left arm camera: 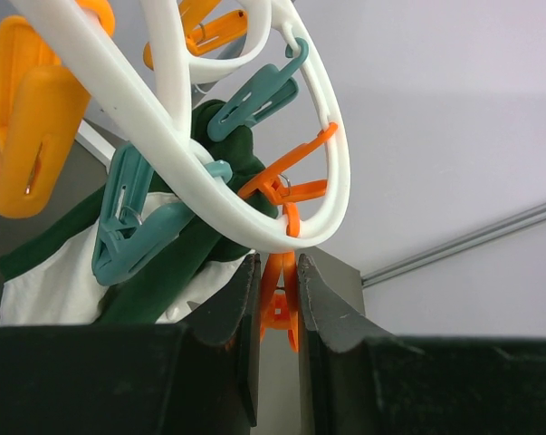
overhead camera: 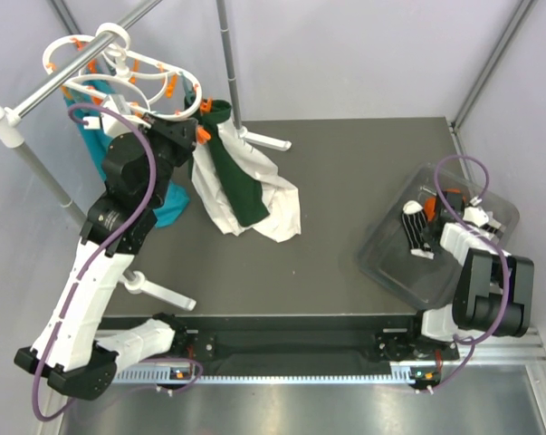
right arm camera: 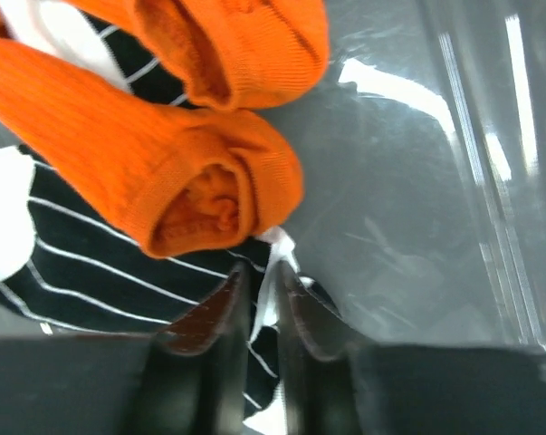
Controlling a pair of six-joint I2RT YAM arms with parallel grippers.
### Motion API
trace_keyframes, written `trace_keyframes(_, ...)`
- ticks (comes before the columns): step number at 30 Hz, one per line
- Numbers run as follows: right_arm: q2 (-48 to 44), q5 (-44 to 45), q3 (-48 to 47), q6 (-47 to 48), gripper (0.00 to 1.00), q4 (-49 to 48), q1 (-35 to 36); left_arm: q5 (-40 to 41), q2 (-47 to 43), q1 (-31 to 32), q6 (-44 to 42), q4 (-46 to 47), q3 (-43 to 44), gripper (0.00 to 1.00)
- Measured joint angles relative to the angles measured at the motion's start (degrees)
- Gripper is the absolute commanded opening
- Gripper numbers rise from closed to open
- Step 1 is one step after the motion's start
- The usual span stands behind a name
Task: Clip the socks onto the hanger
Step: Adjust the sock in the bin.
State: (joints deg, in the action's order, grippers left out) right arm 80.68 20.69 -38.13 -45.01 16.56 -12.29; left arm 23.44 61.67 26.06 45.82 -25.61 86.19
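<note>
My left jaws pinch an orange peg [left arm camera: 274, 292] on the hanger [left arm camera: 155, 127]; my right jaws nip the striped sock [right arm camera: 91, 263] (its white edge).

The hanger [overhead camera: 119, 62] hangs on a rail [overhead camera: 42, 91] in the upper left of the frame, with a clip [left arm camera: 277, 290] dangling under its rim. Cloths [overhead camera: 245, 195] drape from it onto the bench [overhead camera: 345, 172], left of centre. At the right edge, a bin [overhead camera: 390, 263] holds the socks [overhead camera: 417, 231].
</note>
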Motion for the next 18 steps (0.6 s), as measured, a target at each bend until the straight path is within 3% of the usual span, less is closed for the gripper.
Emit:
trace_keyframes(3,0.22,-2.45,0.00,-0.17,0.00,-0.94,-0.13,0.04,-1.18,-0.09,0.07,1.01,-1.73,0.00)
trace_keyframes(11,-6.99,-14.91,5.40,-3.26,0.00,-1.05,-0.31,0.04,-5.73,-0.11,-0.09,4.74,-7.26,0.00)
trace_keyframes(18,-22.91,-20.65,7.82,-9.22,0.00,6.71,-0.31,-1.14,-6.14,-0.11,-0.13,7.23,-8.68,0.00)
